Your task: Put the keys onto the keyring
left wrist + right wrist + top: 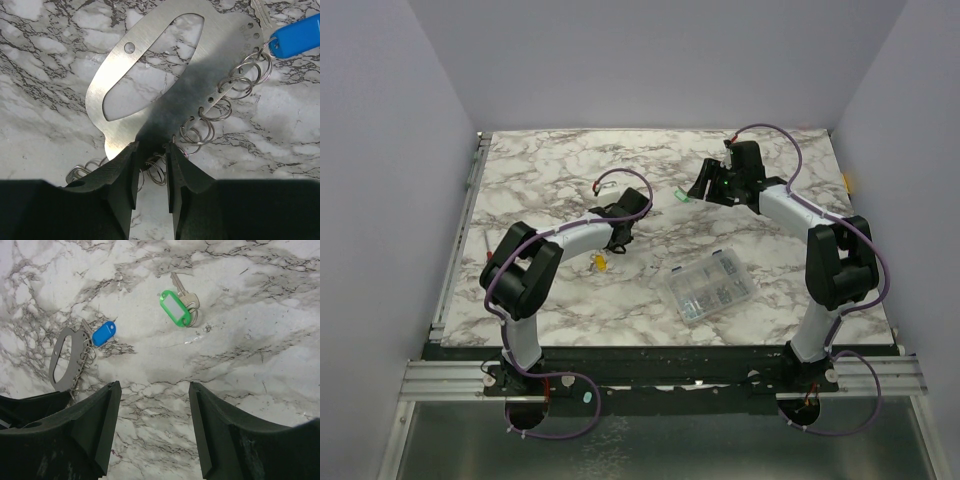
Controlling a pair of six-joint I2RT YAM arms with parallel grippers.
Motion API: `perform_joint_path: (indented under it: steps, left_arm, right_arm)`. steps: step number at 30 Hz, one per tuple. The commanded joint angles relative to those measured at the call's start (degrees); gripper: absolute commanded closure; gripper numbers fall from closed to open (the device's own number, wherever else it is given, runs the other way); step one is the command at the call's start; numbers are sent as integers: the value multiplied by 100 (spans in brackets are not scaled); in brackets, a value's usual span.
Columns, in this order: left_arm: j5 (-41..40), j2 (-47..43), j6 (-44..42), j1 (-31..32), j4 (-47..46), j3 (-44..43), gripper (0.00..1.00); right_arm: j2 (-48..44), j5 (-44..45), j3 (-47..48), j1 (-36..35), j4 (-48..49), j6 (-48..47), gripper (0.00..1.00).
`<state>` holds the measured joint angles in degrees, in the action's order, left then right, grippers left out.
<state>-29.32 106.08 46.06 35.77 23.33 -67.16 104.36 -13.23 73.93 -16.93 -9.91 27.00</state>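
The keyring (225,50) is a flat steel plate with an oval cutout and a row of split rings (220,107) along one edge, lying on the marble. A blue key (295,35) hangs on the end ring. My left gripper (151,150) hovers over the plate's narrow end, jaws partly apart, with a loose ring between them but not pinched. The green key (175,307) lies alone on the marble ahead of my right gripper (155,390), which is open and empty. The right wrist view also shows the blue key (104,333) and the keyring (65,360). A yellow key (603,262) lies near the left arm.
A clear compartment box (710,285) of small parts sits at the front centre-right of the marble table (560,170). Both arms reach toward the table's middle, the left gripper (620,225) and the right gripper (705,185) a short way apart.
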Motion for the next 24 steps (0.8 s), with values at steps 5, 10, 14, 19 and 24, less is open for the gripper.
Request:
perform_joint_path:
  steps: [5,10,14,19,24]
  left_arm:
    - [203,-431,-137,53,176,40,75]
    - [191,-666,-234,57,180,186,87]
    - [150,-724,-299,53,167,272,82]
    - [232,-685,-306,106,134,227,67]
    - [153,-543,-565,324,47,159,56]
  right_arm:
    - [-15,-151,-64,-36,95,16,34]
    - [-3,-180,-63,-36,95,29,34]
    - [13,-220,-63,-38,103,25,34]
    - [22,-240,-62,-39,104,25,34]
    - [17,-248,-54,-39,95,24,34]
